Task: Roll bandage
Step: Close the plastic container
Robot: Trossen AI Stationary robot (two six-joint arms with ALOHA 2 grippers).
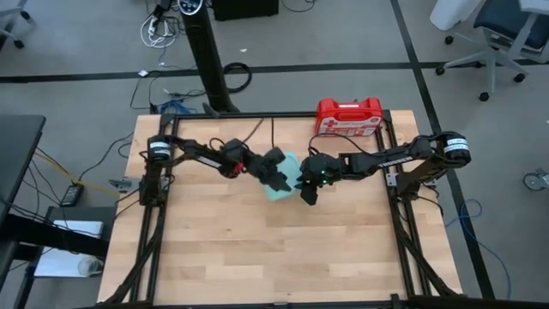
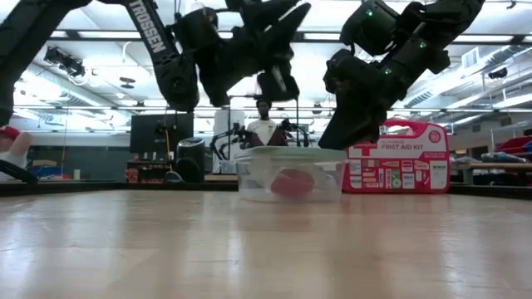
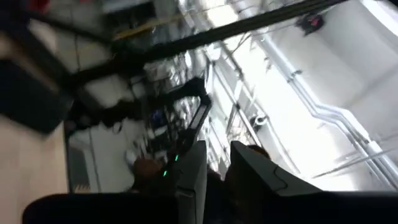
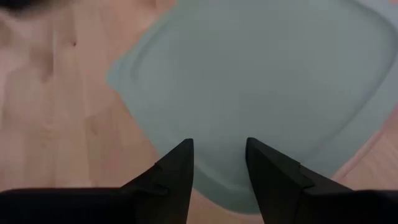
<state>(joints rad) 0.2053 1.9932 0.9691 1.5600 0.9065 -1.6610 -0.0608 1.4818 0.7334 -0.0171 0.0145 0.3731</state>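
place: robotics lab | floor: grey, loose cables, wheeled office chairs | rig: wooden table in black frame | background: ceiling strip lights, monitor, benches, standing person

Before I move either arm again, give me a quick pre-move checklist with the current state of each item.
1. Bandage located: ok. A red shape shows through the wall of the container in the low view.
2. Lid on the container: ok. The right wrist view shows a pale blue lid covering it.
3. Right hand empty: ok. Its fingers stand apart over the lid's edge with nothing between them.
4. Left hand empty: cannot tell. Its wrist view points up at the ceiling.
5. Both arms off the table: ok. In the low view both hang above the container.
6. First-aid case out of the way: ok. It stands at the table's far edge.
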